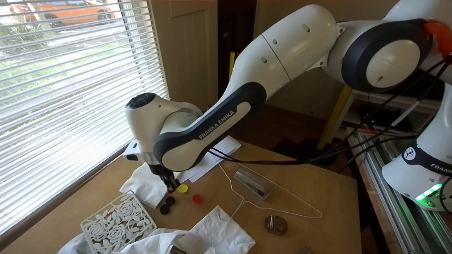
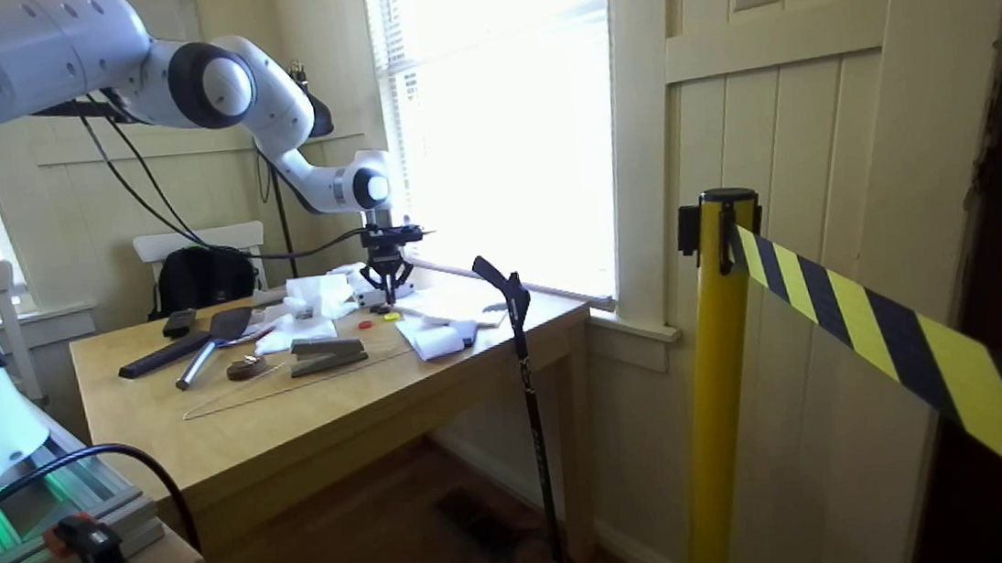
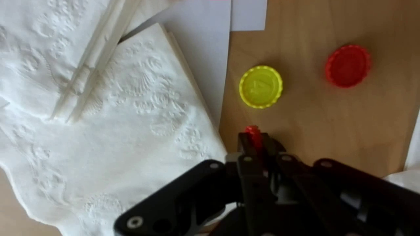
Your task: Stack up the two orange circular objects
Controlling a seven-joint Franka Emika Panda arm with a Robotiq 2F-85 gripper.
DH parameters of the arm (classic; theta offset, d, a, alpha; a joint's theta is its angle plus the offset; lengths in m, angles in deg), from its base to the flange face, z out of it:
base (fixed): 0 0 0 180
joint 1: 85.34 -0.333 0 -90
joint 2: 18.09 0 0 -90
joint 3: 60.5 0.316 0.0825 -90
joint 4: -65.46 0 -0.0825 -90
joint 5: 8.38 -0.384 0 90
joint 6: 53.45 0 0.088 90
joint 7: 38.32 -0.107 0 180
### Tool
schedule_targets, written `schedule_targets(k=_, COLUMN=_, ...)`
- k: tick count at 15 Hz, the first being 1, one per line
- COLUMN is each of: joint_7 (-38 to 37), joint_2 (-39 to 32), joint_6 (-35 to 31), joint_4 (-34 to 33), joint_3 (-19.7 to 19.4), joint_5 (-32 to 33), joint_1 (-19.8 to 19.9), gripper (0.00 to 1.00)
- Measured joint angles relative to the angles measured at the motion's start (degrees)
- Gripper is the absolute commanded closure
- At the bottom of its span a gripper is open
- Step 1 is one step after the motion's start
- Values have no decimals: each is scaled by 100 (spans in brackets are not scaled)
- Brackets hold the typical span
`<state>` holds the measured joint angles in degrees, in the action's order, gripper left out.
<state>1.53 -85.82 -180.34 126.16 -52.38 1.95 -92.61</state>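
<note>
One red-orange round piece (image 3: 348, 66) lies flat on the table at the upper right of the wrist view. It also shows in both exterior views (image 1: 197, 198) (image 2: 365, 325). My gripper (image 3: 256, 141) is shut on the other red-orange piece (image 3: 253, 131), held on edge with its rim showing between the fingertips. The gripper points down near the table in both exterior views (image 1: 172, 186) (image 2: 390, 294); the exact height is hard to tell. It is beside the white cloth, apart from the lying red piece, with a yellow round piece (image 3: 261, 86) nearby.
Two black round pieces (image 1: 170, 200) (image 1: 165, 209) lie close to the gripper. White cloths (image 3: 115, 154) (image 1: 220, 229), a white lattice panel (image 1: 118, 224), paper (image 1: 208, 164), a wire hanger (image 1: 242, 201), a grey stapler-like object (image 2: 327, 354) and a brown round object with metal tines (image 1: 276, 225) surround them.
</note>
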Motion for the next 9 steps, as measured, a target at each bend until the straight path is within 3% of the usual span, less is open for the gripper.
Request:
schedule_targets(k=4, joint_7=0, joint_2=424, joint_6=0, joint_4=404, joint_3=69, joint_5=-14, joint_1=32, gripper=98)
schedule_targets(k=9, joint_7=65, joint_2=1045, joint_6=-19, joint_4=1465, joint_3=454, joint_5=-387, joint_1=355, gripper=98)
